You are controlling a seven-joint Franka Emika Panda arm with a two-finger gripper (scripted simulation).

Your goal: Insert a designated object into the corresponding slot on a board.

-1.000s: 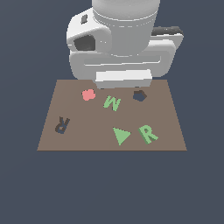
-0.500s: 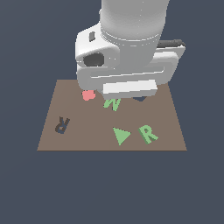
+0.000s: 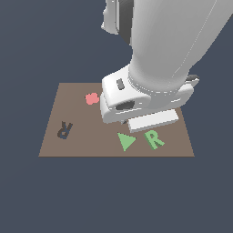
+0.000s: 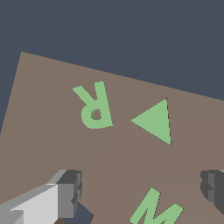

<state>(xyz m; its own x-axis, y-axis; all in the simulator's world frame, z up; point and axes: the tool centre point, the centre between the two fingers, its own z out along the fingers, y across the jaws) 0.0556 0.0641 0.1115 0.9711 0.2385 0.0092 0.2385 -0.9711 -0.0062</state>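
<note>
The light-green R block lies on the brown board near its front edge, at the exterior view's right; it also shows in the wrist view. The dark grey R-shaped slot is on the board at the exterior view's left. My gripper is open and empty; its fingers hover above the board, apart from the R block. In the exterior view the hand hides the fingers and sits just behind the R block.
A green triangle lies beside the R block, also in the wrist view. A green letter M lies between the fingers in the wrist view. A red blob-shaped piece sits at the back. A dark hole shows by one finger.
The arm has swung forward and down toward the board's front, at the exterior view's right. The hand now covers the M and the dark hole in the exterior view.
</note>
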